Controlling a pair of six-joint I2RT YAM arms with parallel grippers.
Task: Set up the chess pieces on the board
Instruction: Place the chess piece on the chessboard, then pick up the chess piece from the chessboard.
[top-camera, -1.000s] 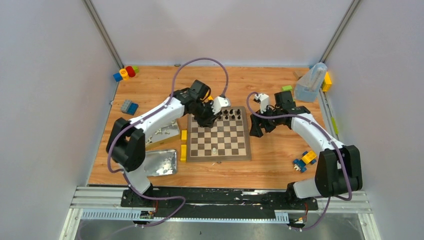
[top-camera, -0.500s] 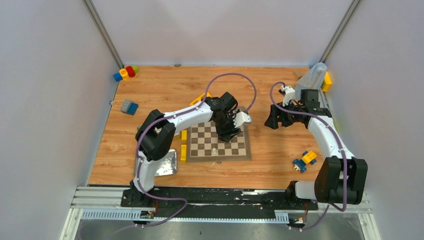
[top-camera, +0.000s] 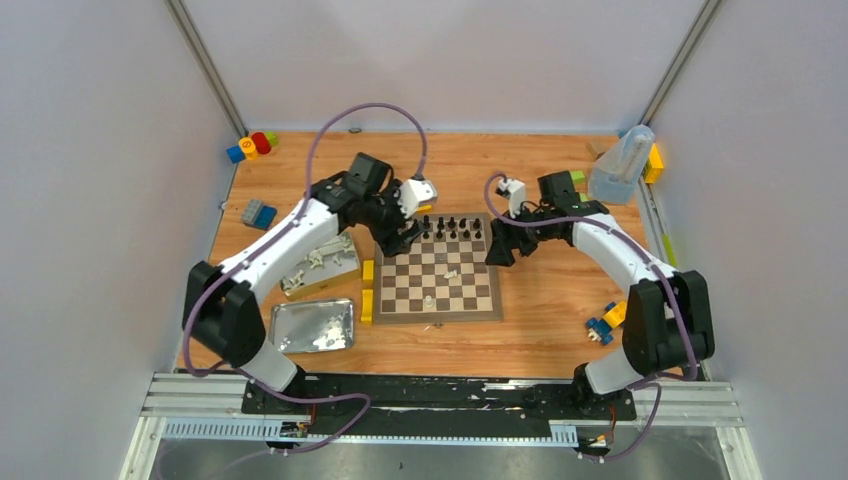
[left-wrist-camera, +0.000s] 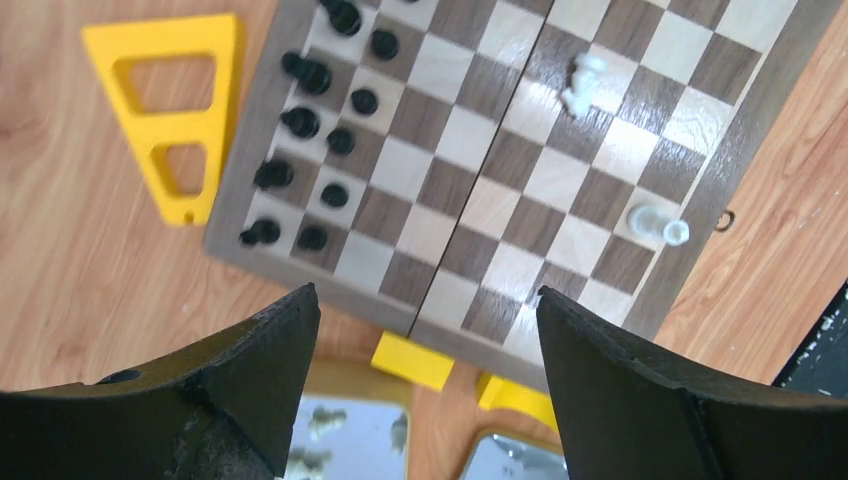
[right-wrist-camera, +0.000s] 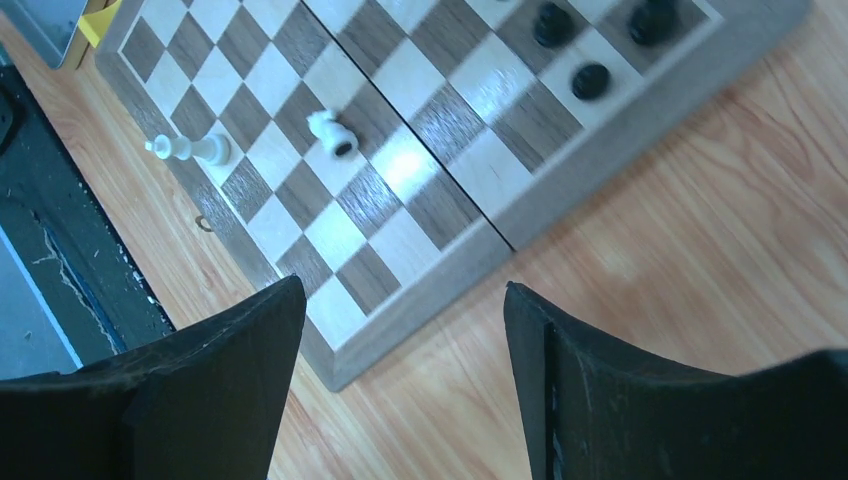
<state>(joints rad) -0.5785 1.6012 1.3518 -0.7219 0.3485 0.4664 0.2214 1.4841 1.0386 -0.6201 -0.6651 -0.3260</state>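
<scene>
The board (top-camera: 470, 291) lies mid-table. Black chess pieces (top-camera: 452, 228) fill part of its two far rows. One white piece (top-camera: 451, 272) lies toppled near the centre, and another (top-camera: 429, 301) stands near the front edge. My left gripper (top-camera: 396, 238) hovers open and empty over the board's far left corner. In the left wrist view my left gripper (left-wrist-camera: 425, 293) frames the board's edge (left-wrist-camera: 455, 150), with the black pieces (left-wrist-camera: 300, 125) and the toppled white piece (left-wrist-camera: 582, 80) beyond. My right gripper (top-camera: 500, 250) hangs open and empty at the board's right edge. The right wrist view has my right gripper (right-wrist-camera: 402, 288) at the board's edge.
A box and a metal tray (top-camera: 313, 326) (top-camera: 322, 263) sit left of the board; the farther one holds white pieces. Yellow blocks (top-camera: 367, 290) line the board's left edge. A toy car (top-camera: 610, 318) sits right, a grey-blue block (top-camera: 258, 213) left, coloured blocks (top-camera: 252, 145) back left, a clear container (top-camera: 620, 165) back right.
My left gripper swung over the board's middle, opened, and drew back to the far left corner; a white piece now lies mid-board. My right arm swung away right, then returned to the board's right edge.
</scene>
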